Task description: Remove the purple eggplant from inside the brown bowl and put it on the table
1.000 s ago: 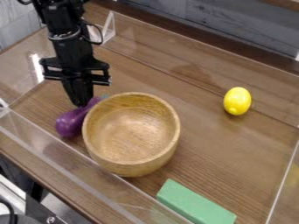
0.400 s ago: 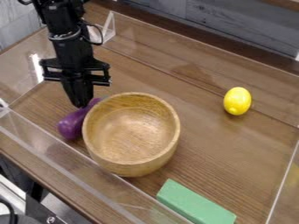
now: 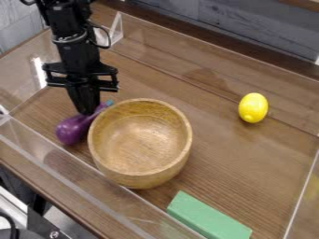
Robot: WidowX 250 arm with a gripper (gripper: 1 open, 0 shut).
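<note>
While the arm reaches straight down in the upper left of the frame, the gripper (image 3: 85,105) has its dark fingers pressed together with no gap showing between them. Their tips meet the upper end of the eggplant (image 3: 71,129), pinching it there. The eggplant is outside the bowl (image 3: 137,175), at its left side and right up against the outer wall. It slants from the fingertips down and to the left, with its rounded purple end low over the table (image 3: 187,79). Whether that end rests on the wood or hangs just above it cannot be told. The stem tip shows just right of the fingertips.

The bowl sits a little below and left of the frame's middle, upright, its inside showing only wood grain. A lemon (image 3: 253,107) lies at the right, well apart from the bowl. A green block (image 3: 208,218) lies flat near the bottom edge, below and right of the bowl. Clear walls (image 3: 44,173) edge the table, and one of them runs along the lower left in front of the eggplant.
</note>
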